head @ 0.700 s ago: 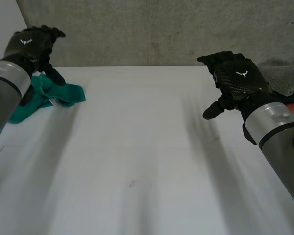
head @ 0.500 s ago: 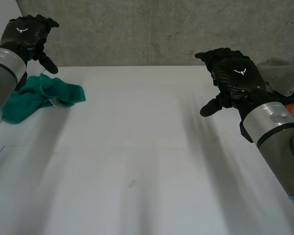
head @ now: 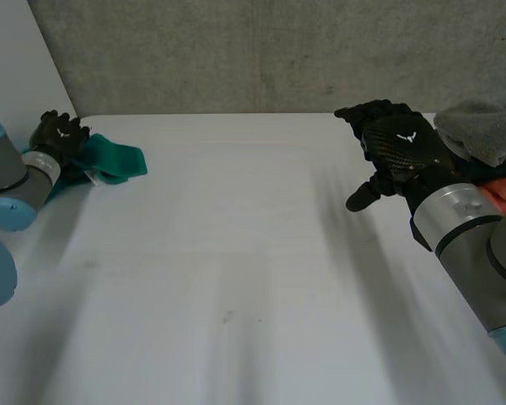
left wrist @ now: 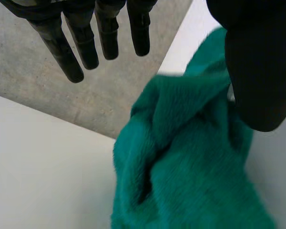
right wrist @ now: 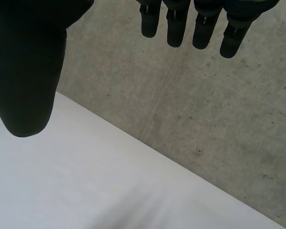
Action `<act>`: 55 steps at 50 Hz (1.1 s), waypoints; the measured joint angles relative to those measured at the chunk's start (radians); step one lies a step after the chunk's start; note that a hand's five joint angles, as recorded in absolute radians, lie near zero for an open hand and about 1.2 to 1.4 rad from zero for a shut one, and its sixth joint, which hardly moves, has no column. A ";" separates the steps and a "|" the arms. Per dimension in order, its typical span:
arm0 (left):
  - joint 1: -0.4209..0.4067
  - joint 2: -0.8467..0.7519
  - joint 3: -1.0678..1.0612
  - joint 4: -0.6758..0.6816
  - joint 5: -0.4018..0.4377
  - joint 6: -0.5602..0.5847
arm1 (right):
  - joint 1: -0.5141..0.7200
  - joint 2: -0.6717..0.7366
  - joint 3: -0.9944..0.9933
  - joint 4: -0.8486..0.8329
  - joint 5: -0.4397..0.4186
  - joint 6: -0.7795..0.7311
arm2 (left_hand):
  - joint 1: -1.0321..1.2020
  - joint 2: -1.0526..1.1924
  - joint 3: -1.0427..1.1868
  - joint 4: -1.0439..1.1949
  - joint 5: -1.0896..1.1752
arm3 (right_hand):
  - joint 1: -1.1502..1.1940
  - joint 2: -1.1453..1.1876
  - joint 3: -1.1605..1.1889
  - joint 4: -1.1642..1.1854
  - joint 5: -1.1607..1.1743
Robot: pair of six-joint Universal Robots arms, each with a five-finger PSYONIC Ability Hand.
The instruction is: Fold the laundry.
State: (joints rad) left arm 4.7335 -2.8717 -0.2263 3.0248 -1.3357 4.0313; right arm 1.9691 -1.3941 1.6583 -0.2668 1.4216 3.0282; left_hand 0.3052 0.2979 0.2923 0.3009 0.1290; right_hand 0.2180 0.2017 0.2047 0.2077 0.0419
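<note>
Your left hand point(head: 57, 135) is coming down beside the crumpled teal terry cloth point(head: 114, 160), fingers straight and holding nothing, while your right hand point(head: 401, 148) is hovering open above the white table point(head: 236, 270).

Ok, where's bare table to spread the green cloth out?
The middle of the table, between the green cloth at the left hand and the right hand, is bare. Crowded at the far right: a grey towel piled over something orange.

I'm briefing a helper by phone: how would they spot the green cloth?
On the white table, go to the far left corner, by the left hand. The crumpled green cloth lies there alone; the grey towel is piled at the right.
</note>
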 measured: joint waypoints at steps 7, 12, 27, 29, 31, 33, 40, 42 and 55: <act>0.041 -0.075 0.071 0.038 0.049 0.105 | 0.000 0.016 -0.004 0.000 -0.005 -0.010 | 0.144 0.150 0.149 0.144 0.144 | 0.000 0.000 0.000 0.000 0.000; 0.052 -0.111 0.108 0.043 0.082 0.176 | 0.003 0.024 -0.006 0.003 -0.008 -0.014 | 0.328 0.320 0.325 0.318 0.312 | 0.000 0.000 0.000 0.000 0.000; 0.053 -0.139 0.127 0.053 0.159 0.263 | 0.002 0.022 -0.008 0.008 -0.014 -0.030 | 0.836 0.880 0.878 0.876 0.851 | 0.000 0.000 0.000 0.000 0.000; 0.050 -0.130 0.116 0.076 0.153 0.260 | 0.001 0.023 -0.008 0.007 -0.015 -0.031 | 0.836 0.894 0.895 0.893 0.853 | 0.000 0.000 0.000 0.000 0.000; 0.043 -0.102 0.089 0.121 0.132 0.252 | 0.001 0.024 -0.008 0.006 -0.017 -0.034 | 0.836 0.894 0.895 0.893 0.855 | 0.000 0.000 0.000 0.000 0.000; 0.029 -0.058 0.050 0.165 0.106 0.240 | 0.000 0.024 -0.008 0.005 -0.018 -0.038 | 0.836 0.894 0.896 0.893 0.853 | 0.000 0.000 0.000 0.000 0.000; -0.069 0.217 -0.144 0.282 0.029 0.115 | -0.008 0.021 -0.017 0.006 -0.018 -0.047 | 0.836 0.895 0.896 0.897 0.853 | 0.000 0.000 0.000 0.000 0.000; -0.113 0.326 -0.207 0.294 0.012 0.042 | -0.016 0.017 -0.023 0.007 -0.017 -0.047 | 0.836 0.895 0.896 0.897 0.853 | 0.000 0.000 0.000 0.000 0.000; -0.404 0.807 -0.436 0.243 -0.049 -0.351 | -0.100 -0.022 -0.081 0.041 -0.017 0.026 | 0.836 0.896 0.897 0.897 0.854 | 0.000 0.000 0.000 0.000 0.000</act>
State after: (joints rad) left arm 4.3296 -2.0651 -0.6618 3.2675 -1.3851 3.6803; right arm 1.8689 -1.4163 1.5769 -0.2257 1.4050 3.0541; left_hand 1.1412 1.1939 1.1898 1.1981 0.9835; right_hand 0.2180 0.2017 0.2047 0.2077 0.0419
